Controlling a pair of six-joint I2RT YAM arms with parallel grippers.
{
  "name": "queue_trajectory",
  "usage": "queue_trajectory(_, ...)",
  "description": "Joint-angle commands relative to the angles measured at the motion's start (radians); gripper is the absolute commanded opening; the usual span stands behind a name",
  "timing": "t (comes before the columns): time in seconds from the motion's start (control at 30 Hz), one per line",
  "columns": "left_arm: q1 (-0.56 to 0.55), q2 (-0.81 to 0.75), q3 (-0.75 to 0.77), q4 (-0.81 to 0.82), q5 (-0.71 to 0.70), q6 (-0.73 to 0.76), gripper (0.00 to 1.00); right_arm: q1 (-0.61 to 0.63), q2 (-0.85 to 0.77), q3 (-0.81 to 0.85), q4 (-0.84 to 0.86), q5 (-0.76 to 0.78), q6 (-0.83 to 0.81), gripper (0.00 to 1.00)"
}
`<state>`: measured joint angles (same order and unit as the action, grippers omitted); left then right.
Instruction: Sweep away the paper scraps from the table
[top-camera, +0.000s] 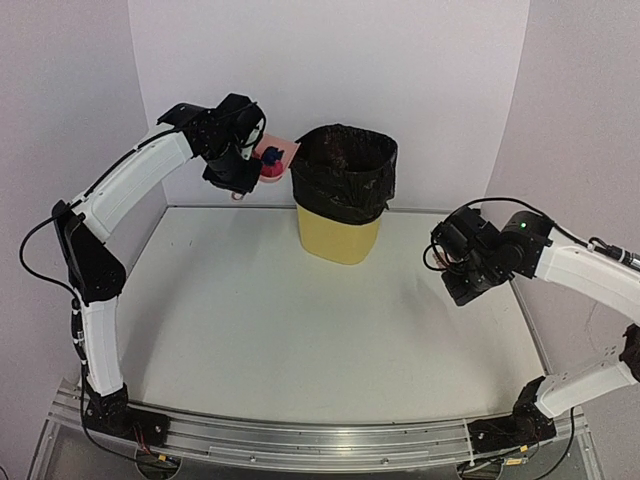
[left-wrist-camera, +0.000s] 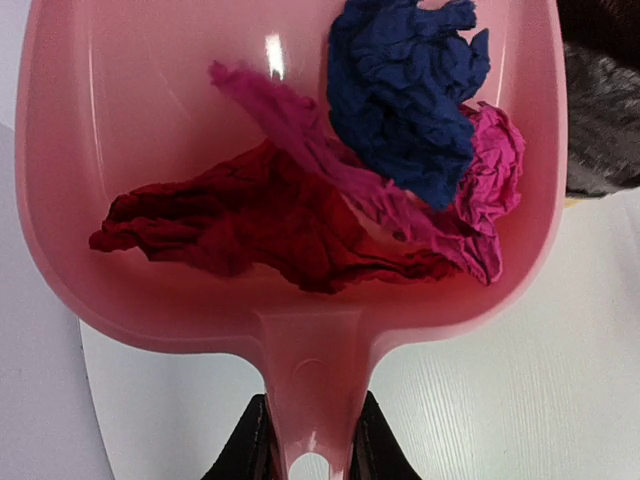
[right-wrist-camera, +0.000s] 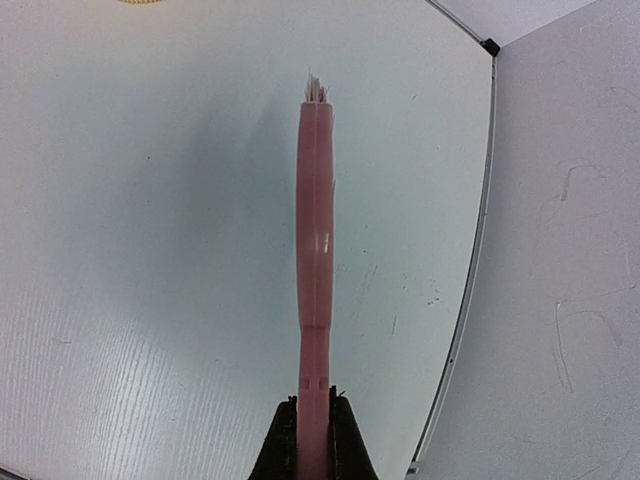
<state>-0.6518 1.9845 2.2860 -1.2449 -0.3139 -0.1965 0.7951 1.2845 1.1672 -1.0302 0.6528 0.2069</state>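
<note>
Paper scraps (left-wrist-camera: 400, 100), 3, in 1 pink dustpan (left-wrist-camera: 120, 150) tight in left pincer (left-wrist-camera: 310, 450); 1 pink brush (right-wrist-camera: 316, 250) tight in right pincer (right-wrist-camera: 313, 440).

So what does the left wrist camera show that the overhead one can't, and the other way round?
Only the left wrist view shows the fingers clamped on the dustpan handle, and the magenta scrap tucked under the navy scrap. Only the overhead view shows the left arm whole, most of the right arm, and the full yellow bin. Both show the pink dustpan raised beside the bin's black bag, the navy scrap, the dark red scrap and the white table.
</note>
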Motion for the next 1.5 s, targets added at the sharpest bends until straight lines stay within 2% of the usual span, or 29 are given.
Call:
queue_trajectory(0.0,-0.008,0.042,0.131,-0.082,-0.018,0.096,0.00,-0.007,-0.036,-0.011,0.010,-0.001,-0.011,0.00)
queue_trajectory(0.1,-0.007,0.031,0.112,-0.055,-0.028,0.108,0.00,-0.007,-0.035,-0.011,0.011,-0.001,-0.015,0.00)
queue_trajectory(0.23,-0.006,0.032,0.187,-0.016,-0.046,0.083,0.00,-0.008,-0.022,-0.005,0.011,-0.002,-0.015,0.00)
queue_trajectory(0.5,-0.006,0.018,0.170,0.162,-0.012,0.138,0.00,-0.007,-0.026,-0.002,0.010,-0.013,-0.015,0.00)
queue_trajectory(0.67,-0.008,0.052,0.171,0.320,-0.064,0.149,0.00,-0.008,-0.006,0.016,0.013,-0.005,-0.027,0.00)
queue_trajectory(0.93,-0.017,0.189,0.275,0.589,-0.080,0.200,0.00,-0.007,0.041,0.012,0.013,-0.042,-0.001,0.00)
queue_trajectory(1.13,-0.069,0.306,0.313,0.775,-0.235,0.394,0.00,-0.008,0.033,-0.027,0.012,-0.053,0.035,0.00)
queue_trajectory(1.3,-0.114,0.317,0.307,0.910,-0.357,0.580,0.00,-0.007,0.033,-0.044,0.013,-0.062,0.059,0.00)
queue_trajectory(1.37,-0.124,0.302,0.271,0.993,-0.402,0.680,0.00,-0.008,0.037,-0.048,0.013,-0.066,0.067,0.00)
queue_trajectory(1.47,-0.148,0.307,0.229,1.162,-0.485,0.932,0.00,-0.008,0.039,-0.051,0.013,-0.070,0.076,0.00)
